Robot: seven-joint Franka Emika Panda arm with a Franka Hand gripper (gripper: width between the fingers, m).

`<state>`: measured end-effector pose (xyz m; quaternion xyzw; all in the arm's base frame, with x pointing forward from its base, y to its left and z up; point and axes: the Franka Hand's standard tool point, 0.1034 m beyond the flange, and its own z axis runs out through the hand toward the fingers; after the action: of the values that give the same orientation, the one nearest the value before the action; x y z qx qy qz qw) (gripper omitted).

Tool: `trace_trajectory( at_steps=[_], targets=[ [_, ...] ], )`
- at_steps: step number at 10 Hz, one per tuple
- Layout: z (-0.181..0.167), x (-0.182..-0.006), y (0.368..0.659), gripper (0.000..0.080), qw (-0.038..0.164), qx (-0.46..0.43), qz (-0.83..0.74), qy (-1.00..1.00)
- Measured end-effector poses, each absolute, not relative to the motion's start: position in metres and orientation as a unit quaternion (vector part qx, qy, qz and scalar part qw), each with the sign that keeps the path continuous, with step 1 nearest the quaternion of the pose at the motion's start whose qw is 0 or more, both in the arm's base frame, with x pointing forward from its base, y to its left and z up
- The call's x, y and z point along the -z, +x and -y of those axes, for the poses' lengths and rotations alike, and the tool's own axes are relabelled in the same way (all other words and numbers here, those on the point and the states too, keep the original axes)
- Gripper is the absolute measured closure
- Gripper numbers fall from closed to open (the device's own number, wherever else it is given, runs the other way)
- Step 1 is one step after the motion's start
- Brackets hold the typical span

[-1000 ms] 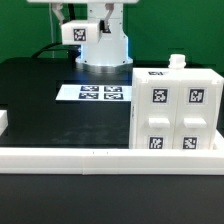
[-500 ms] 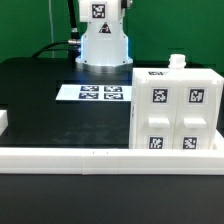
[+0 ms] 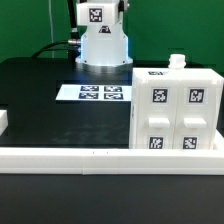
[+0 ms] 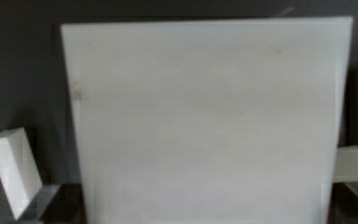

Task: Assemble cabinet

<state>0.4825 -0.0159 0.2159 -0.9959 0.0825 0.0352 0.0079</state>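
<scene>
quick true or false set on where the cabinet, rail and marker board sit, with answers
1. The cabinet stands at the exterior view's right, just behind the rail. True.
2. The marker board lies on top of the cabinet. False: it lies flat on the black table, to the exterior view's left of the cabinet.
3. The cabinet's front face shows four tags. True.
4. The rail runs along the back, beside the robot's base. False: it runs along the front of the table.
</scene>
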Motion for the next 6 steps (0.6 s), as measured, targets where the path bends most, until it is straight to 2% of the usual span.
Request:
trace_trajectory(
  at_steps=[3,4,6],
  targets=[
    [-0.022,-0.232,0.510,0.0236,0.012,-0.022,-0.084,-0.996],
    [-0.034,-0.231,0.524,0.0236,0.027,-0.014,-0.066,-0.997],
    [-0.049,-0.218,0.552,0.0236,0.040,-0.019,-0.032,-0.999]
  ],
)
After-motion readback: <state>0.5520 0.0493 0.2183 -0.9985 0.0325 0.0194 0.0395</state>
